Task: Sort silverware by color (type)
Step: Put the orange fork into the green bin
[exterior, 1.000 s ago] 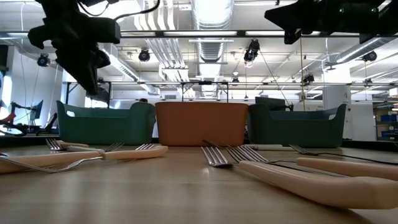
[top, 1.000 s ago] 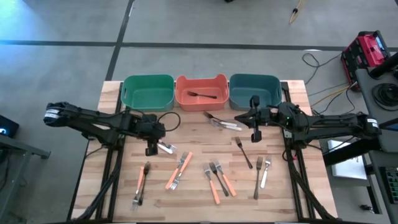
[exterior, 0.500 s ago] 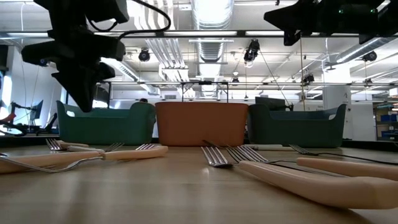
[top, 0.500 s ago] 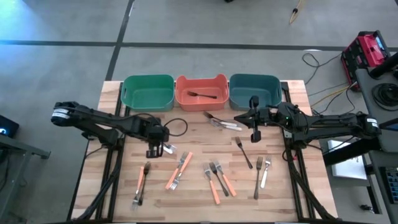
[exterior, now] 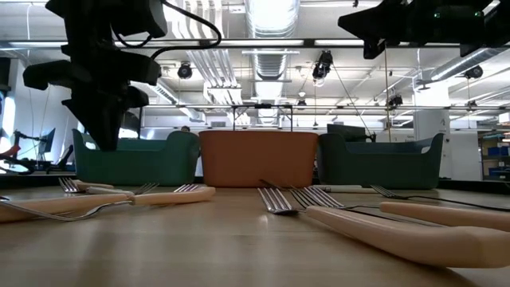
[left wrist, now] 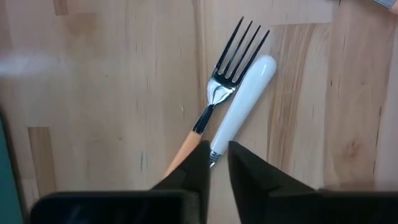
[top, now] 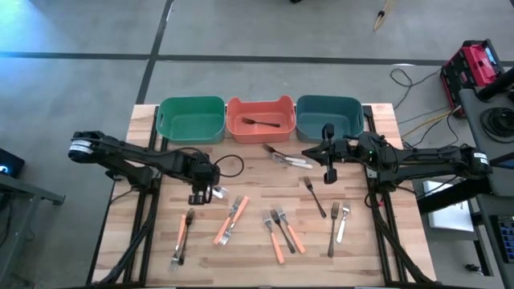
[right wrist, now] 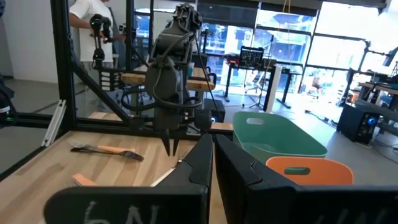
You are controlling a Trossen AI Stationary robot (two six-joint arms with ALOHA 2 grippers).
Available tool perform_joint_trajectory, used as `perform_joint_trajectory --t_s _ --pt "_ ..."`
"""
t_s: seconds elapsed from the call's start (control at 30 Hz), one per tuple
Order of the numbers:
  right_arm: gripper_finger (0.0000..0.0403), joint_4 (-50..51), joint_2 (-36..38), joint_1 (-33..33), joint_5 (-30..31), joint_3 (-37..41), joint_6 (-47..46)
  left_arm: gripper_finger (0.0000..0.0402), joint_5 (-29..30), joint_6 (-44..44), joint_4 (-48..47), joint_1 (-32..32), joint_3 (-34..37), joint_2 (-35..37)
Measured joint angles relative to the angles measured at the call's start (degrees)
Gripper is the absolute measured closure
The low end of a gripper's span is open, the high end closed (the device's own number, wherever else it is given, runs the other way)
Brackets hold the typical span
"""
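forks (top: 277, 229), about sixteen, one in orange bin (top: 259, 119), three bins

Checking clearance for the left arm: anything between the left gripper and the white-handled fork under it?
Nothing. In the left wrist view the left gripper sits directly over the white-handled fork, beside an orange-handled fork, with only bare table around them.

Forks scattered flat across the wooden table: one orange-handled fork (top: 182, 237) far left, two more (top: 231, 218) crossed near the middle. A white-handled fork (left wrist: 241, 104) lying just beside an orange-handled one (left wrist: 214, 102), tines pointing opposite ways. A cluster of forks (top: 281, 229) centre-front, some orange. One dark fork (top: 259, 122) inside the salmon bin (top: 234, 131).
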State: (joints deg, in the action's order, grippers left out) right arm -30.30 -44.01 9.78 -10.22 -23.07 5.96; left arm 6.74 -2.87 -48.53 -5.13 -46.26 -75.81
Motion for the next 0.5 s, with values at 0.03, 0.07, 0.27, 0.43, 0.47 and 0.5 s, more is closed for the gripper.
perform_joint_trajectory --t_s 0.03,0.07,0.27,0.43,0.47,0.5 --pt "0.0394 0.0 0.0 0.0 0.0 0.0 -0.06 0.0345 0.02 0.01 0.06 0.0 0.0 0.0" --pt "0.0394 0.0 0.0 0.0 0.0 0.0 -0.31 0.0332 0.02 0.01 0.18 0.0 0.0 0.0" --pt "0.0394 0.0 0.0 0.0 -0.02 0.0 -0.92 0.0261 0.2 -0.4 4.0 0.13 1.92 0.0" --pt "0.0394 0.02 -0.02 0.0 -0.02 0.0 -1.03 0.0239 0.22 -0.33 4.45 0.71 2.21 -0.29" --pt "0.0394 0.02 -0.02 0.0 -0.03 0.0 -1.03 0.0238 0.23 -0.34 4.43 0.91 2.21 -0.5" --pt "0.0394 0.04 -0.02 0.0 -0.02 0.0 -1.03 0.0238 0.24 -0.33 4.44 1.11 2.21 -0.8"
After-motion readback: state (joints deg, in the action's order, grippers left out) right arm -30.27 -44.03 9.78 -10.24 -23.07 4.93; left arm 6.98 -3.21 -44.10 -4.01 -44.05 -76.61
